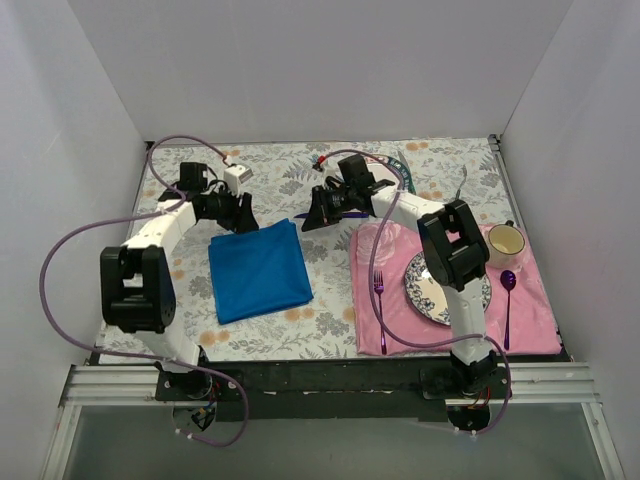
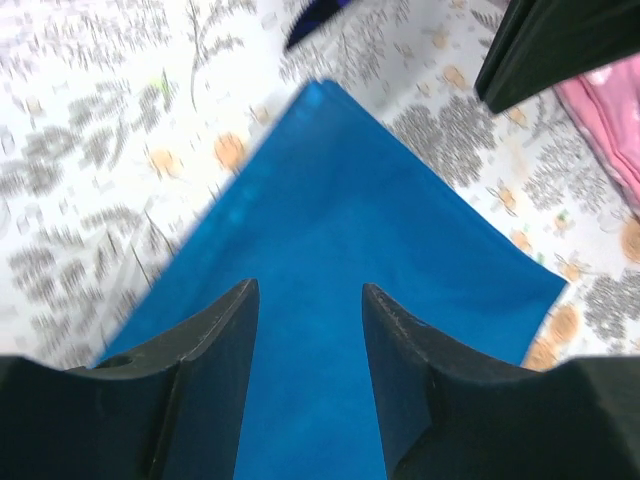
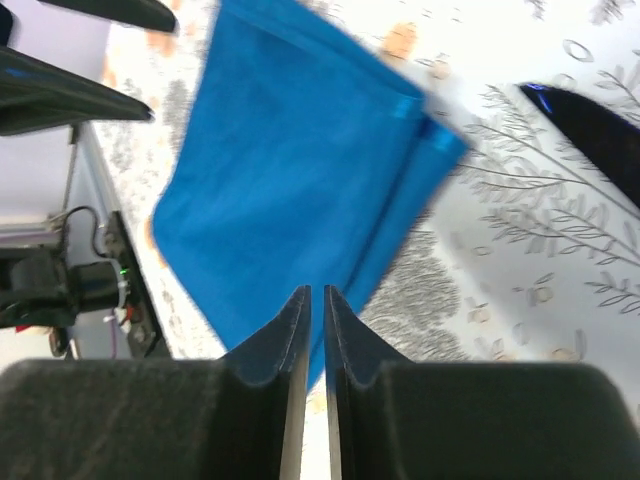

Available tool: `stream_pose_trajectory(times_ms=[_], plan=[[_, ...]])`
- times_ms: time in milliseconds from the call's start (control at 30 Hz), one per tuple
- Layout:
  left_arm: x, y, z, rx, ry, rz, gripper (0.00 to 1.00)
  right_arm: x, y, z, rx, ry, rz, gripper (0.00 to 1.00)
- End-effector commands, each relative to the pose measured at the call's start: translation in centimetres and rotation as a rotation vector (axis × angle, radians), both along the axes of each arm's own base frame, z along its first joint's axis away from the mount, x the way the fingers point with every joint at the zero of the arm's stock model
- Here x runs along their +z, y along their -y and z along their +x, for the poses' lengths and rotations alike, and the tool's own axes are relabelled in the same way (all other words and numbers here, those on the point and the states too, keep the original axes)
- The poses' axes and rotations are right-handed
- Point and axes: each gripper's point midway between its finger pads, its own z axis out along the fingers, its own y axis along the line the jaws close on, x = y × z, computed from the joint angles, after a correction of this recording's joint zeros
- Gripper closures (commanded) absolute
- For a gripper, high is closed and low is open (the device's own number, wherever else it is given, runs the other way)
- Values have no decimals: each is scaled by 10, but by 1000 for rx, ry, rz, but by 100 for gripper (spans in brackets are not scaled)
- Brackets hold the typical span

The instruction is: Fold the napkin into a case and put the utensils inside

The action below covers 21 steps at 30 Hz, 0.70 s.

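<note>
Folding state: the napkin (image 1: 258, 270) lies flat as a rough square, with layered hems showing along one edge in the right wrist view; no narrow case shape is visible.
Napkin position: on the floral surface (image 1: 320, 330), at 9 o'clock of the pink placemat (image 1: 530, 320) and clear of it.
Left hand (image 2: 305, 330): above the middle of the napkin's far edge in the top view. Fingers (image 2: 215, 340) are spread, blue cloth shows through the gap, and nothing is between them.
Right hand (image 3: 317, 320): at the napkin's 1 o'clock corner. Its fingers are pressed almost together with only a hairline slit, and blue cloth is seen through the upper part of the slit.
Knife (image 3: 585, 125): a dark slim blade lying on the surface beyond the napkin's corner, at 2 o'clock in the right wrist view, apart from the cloth. Only part of it is in frame.
Placemat load: a patterned plate (image 1: 415, 285), with a magenta fork (image 1: 379, 285) at its 9 o'clock, a purple spoon (image 1: 508, 285) at its 3 o'clock and a cream cup (image 1: 505, 242) at its 1 o'clock.
Image note: both wrist views are motion-blurred.
</note>
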Motion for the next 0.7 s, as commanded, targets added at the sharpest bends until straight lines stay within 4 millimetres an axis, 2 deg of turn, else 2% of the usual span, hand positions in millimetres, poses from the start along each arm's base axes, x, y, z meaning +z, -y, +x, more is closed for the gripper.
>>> stream_pose_trajectory(times_ms=[0,100,133,200,333,533,667], plan=[[11,17,39,-119,138,-20,55,-19,-10,18,-39,15,-24,84],[6,19,56,-135,153,-3,52,-30,-8,23,-59,18,-48,84],[-3,19,58,-140,136,-2,51,-31,-8,24,-61,18,-48,84],[-5,22,62,-155,149,-3,51,-34,-8,25,-60,15,-46,84],[-14,41,61,-196,142,-8,51,-36,-12,24,-50,-5,-26,84],[-27,58,61,-234,131,-22,50,-34,-16,25,-46,-15,2,82],[-34,68,61,-263,140,-10,50,-41,-19,28,-49,-23,2,82]])
